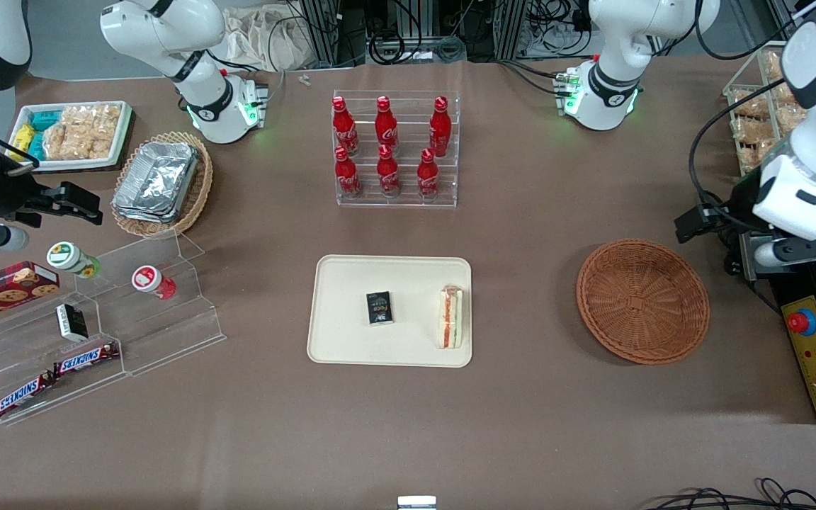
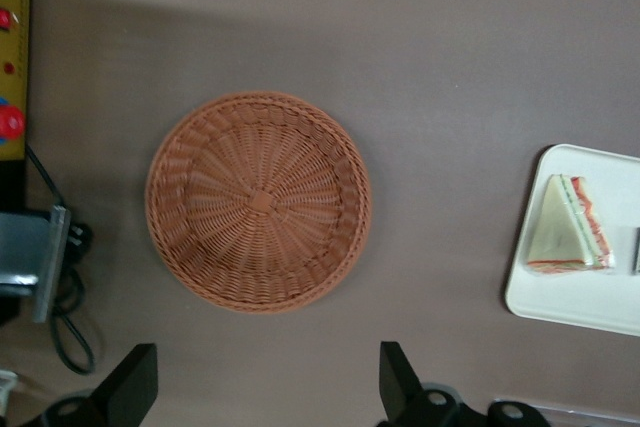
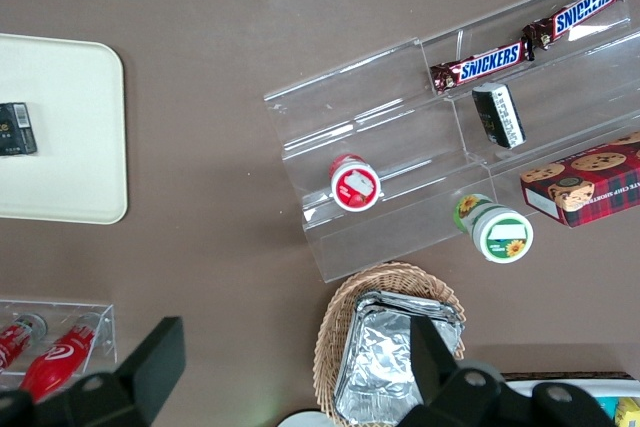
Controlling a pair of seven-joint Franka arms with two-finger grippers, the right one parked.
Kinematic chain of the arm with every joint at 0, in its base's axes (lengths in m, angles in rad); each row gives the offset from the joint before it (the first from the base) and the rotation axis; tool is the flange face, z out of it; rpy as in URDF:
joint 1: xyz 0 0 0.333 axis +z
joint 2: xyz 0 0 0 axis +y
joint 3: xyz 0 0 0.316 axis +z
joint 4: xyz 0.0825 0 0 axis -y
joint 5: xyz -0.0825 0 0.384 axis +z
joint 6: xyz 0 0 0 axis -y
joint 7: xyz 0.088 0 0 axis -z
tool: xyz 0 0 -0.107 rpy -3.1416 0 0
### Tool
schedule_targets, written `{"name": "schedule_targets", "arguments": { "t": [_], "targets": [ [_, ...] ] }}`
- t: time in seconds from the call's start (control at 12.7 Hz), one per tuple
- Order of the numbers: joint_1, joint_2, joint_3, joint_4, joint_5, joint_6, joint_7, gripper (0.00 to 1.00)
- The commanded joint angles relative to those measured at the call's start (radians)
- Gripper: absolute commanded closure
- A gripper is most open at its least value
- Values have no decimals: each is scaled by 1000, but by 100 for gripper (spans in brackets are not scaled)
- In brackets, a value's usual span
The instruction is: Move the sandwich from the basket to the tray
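1. Nearest the front camera among the task's things, the tray point(image 1: 351, 340) lies flat at the table's middle; you can log the sandwich point(image 1: 450, 316) as lying on it, along the edge toward the working arm's end, with a small dark box point(image 1: 380, 309) beside it and clear of it.
2. Handling note: judge the sandwich light, soft and easily crushed, its layers liable to slide. If you must take it again, close on the two flat bread faces near mid-wedge, gently, not on the filling edge or the thin corner.
3. Next comes the basket point(image 1: 642, 300), well apart from the tray; the wrist view shows its woven bowl with nothing in it.
4. Last, the gripper point(image 2: 260, 382) hangs high above the table, just off the basket's rim. Its fingers point(image 2: 135, 379) stand wide apart and hold nothing.
5. Judgement: placement looks done.
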Motion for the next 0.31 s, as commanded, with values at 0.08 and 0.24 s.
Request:
{"name": "schedule_targets", "arguments": {
  "t": [0.08, 0.24],
  "targets": [
    [-12, 28, 13, 66, 1, -65, 97, 0],
    [-13, 43, 10, 79, 1, -72, 158, 0]
  ]
}}
